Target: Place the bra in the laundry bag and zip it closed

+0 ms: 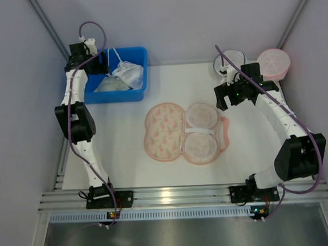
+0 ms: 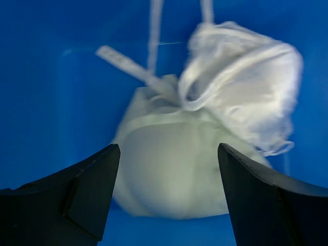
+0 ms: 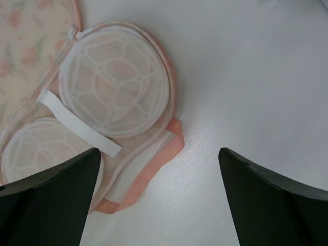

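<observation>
The bra (image 2: 169, 171), pale cream and padded, lies in the blue bin (image 2: 36, 92) with one cup facing up; it also shows in the top view (image 1: 110, 85). My left gripper (image 2: 169, 148) hangs just above that cup, open, its fingers (image 2: 95, 189) standing either side of it without pinching it; from above it sits over the bin (image 1: 100, 65). The laundry bag (image 1: 165, 131) lies unzipped and spread flat mid-table, its floral half on the left and white mesh domes (image 3: 115, 82) on the right. My right gripper (image 3: 160, 154) hovers open and empty over the table by the bag's pink rim (image 3: 154, 164), to the bag's right in the top view (image 1: 228, 100).
The bra's other, brighter white cup (image 2: 246, 97) with thin straps is heaped against the cream one in the bin (image 1: 143, 75). A round white mesh pouch (image 1: 230, 60) and a round pink pouch (image 1: 274, 62) sit at the back right. Grey walls close in both sides.
</observation>
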